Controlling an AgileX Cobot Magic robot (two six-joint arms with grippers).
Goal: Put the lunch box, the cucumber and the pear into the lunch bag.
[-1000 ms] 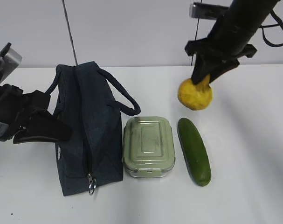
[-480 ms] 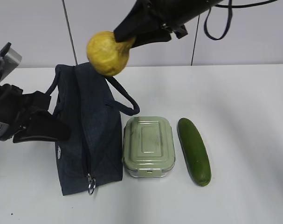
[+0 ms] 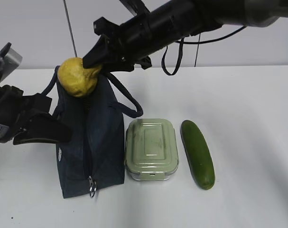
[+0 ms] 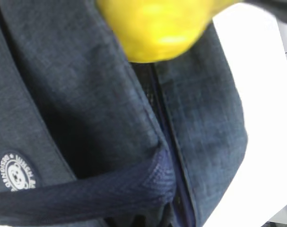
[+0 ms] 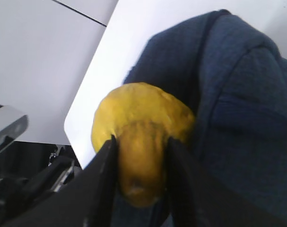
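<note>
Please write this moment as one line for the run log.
right gripper: holds pear by neck over bag | left gripper: shut | box, cucumber: on table

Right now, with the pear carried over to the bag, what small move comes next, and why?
Probably lower the pear slowly toward the lunch bag: the right gripper pinches its neck above the bag's top, but how far the zip is open is unclear here.
</note>
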